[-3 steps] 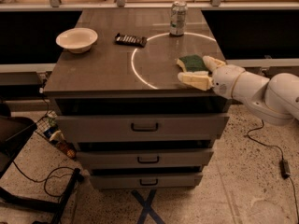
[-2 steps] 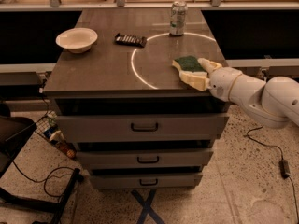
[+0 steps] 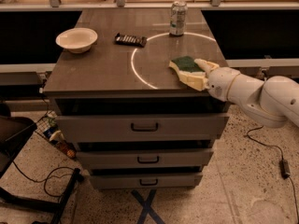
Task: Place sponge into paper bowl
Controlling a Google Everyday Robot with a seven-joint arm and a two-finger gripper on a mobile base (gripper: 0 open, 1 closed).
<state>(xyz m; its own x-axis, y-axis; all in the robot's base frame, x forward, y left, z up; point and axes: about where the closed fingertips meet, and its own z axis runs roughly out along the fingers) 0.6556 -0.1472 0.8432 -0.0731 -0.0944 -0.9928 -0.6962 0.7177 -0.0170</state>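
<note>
The gripper [image 3: 201, 73] reaches in from the right, inside the near right part of the white ring [image 3: 134, 69] marked on the top of the drawer cabinet [image 3: 140, 125]. Its jaws are closed on the sponge [image 3: 186, 65]. One pale finger lies along the far side of the sponge and the other along its near yellow edge. The sponge lies flat, green scouring face up. It sticks out to the left of the gripper, towards the middle of the ring. It is low over the cabinet top, but I cannot tell whether it touches the surface.

Compared with a second ago, the gripper and sponge have shifted together a little to the left, further inside the ring from its right arc. The white arm [image 3: 254, 94] has followed and reaches slightly further over the cabinet's right edge. The jaws, open around the sponge then, have now closed on it.

The paper bowl [image 3: 76, 32] sits upright well outside the ring to the left, near the far left corner, well apart from the sponge. A dark candy bar [image 3: 131, 39] lies flat just outside the ring's far left arc. A silver drink can [image 3: 178, 17] stands upright on the ring's far arc. The bowl, bar and can sit where they did a second ago.
</note>
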